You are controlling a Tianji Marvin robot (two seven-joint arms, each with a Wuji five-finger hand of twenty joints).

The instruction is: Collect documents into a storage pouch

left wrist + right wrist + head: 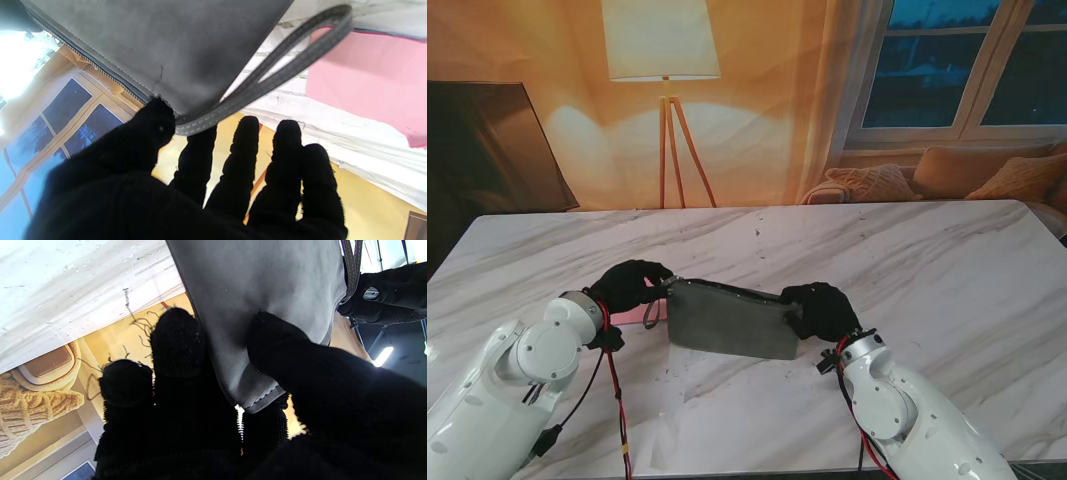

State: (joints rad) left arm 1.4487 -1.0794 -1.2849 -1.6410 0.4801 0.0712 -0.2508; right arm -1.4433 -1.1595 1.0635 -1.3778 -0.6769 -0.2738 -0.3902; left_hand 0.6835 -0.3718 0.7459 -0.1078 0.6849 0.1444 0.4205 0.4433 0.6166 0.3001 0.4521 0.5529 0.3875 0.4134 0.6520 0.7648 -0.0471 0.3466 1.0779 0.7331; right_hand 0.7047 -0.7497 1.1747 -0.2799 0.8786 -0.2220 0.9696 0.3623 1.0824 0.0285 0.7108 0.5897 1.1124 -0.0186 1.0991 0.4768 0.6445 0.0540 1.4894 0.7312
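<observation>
A grey zip pouch hangs between my two hands over the middle of the marble table, lifted a little off it. My left hand pinches the pouch's left top corner between thumb and forefinger, just where the wrist strap joins. My right hand is shut on the pouch's right end, thumb on one face and fingers behind. A pink document lies flat on the table under the left end; in the stand view only a sliver shows.
A floor lamp stands beyond the table's far edge, with a dark screen at the far left and a sofa with cushions under the window at the far right.
</observation>
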